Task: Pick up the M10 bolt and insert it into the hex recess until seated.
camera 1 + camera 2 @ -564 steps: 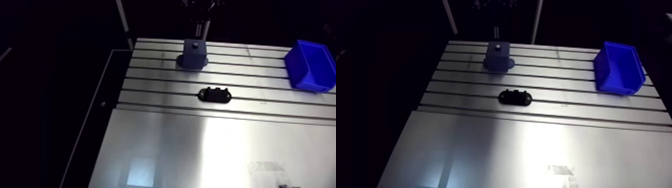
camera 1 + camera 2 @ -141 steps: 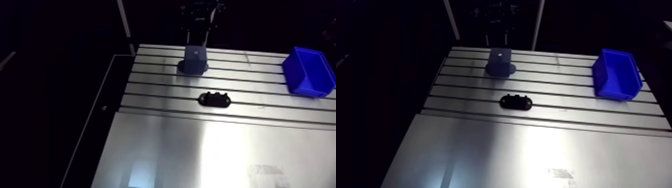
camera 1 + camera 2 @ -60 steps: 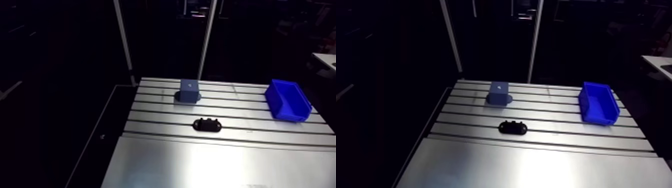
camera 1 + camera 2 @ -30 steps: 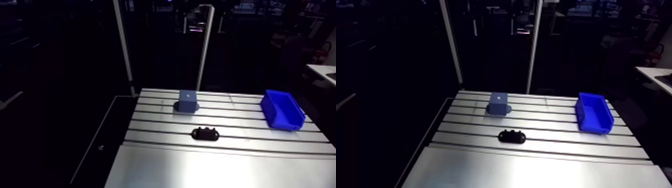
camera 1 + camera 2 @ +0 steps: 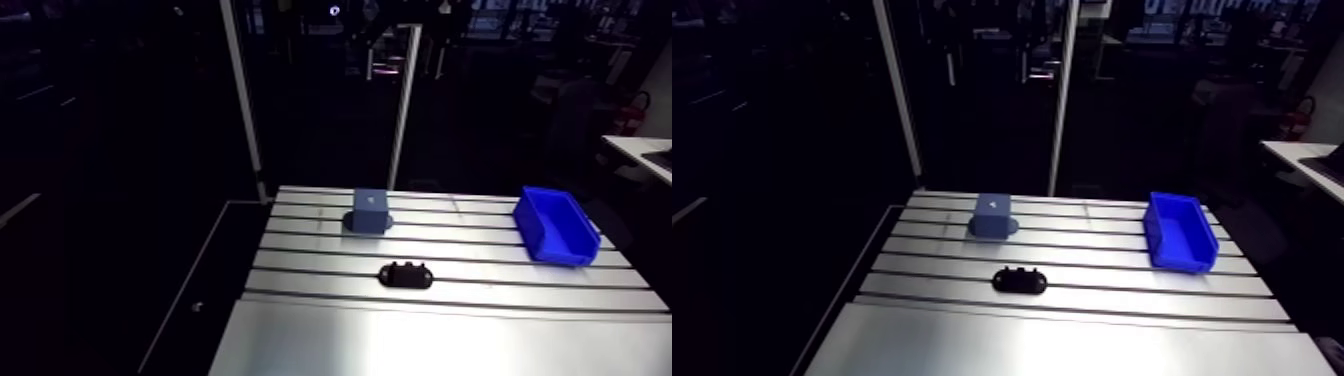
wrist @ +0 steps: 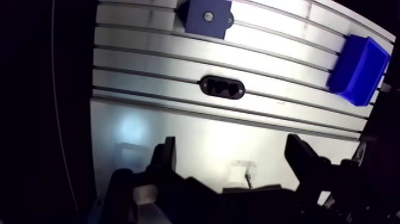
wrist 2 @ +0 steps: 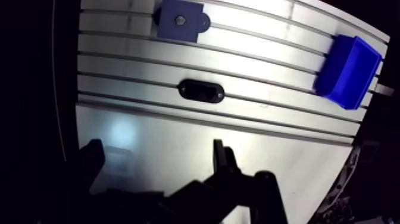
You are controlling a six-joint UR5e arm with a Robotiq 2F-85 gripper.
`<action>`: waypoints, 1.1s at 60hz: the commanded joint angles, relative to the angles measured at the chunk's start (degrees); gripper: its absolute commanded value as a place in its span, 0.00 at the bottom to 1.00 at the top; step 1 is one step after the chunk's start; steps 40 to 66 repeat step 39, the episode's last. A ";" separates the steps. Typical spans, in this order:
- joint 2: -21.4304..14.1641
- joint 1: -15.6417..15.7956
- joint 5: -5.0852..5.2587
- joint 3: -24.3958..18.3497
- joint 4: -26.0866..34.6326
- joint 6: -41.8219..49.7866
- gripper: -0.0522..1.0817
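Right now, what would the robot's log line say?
end effector open, empty | bolt seen in top of dark blue block | black oval part, blue bin on table

We set the arm view high and well back, facing down along the bench (image 5: 420, 335): its plain plate lies nearest and its slotted part beyond. Its two eyes sit side by side, so the right one shows the same scene slightly shifted. We set the wrist view nearer, looking steeply down past our spread jaws onto that same bench. Both views share the dark blue block (image 5: 369, 211), the black oval fixture (image 5: 405, 274) and the blue bin (image 5: 555, 227). In each, the block lies beyond the fixture and the bin off to one side.
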 commanded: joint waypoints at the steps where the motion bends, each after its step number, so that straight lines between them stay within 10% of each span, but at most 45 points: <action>1: -0.04 -0.19 -0.02 0.04 -0.14 -0.03 0.06; 66: -0.04 -1.34 -0.11 -0.63 -0.32 -0.03 0.06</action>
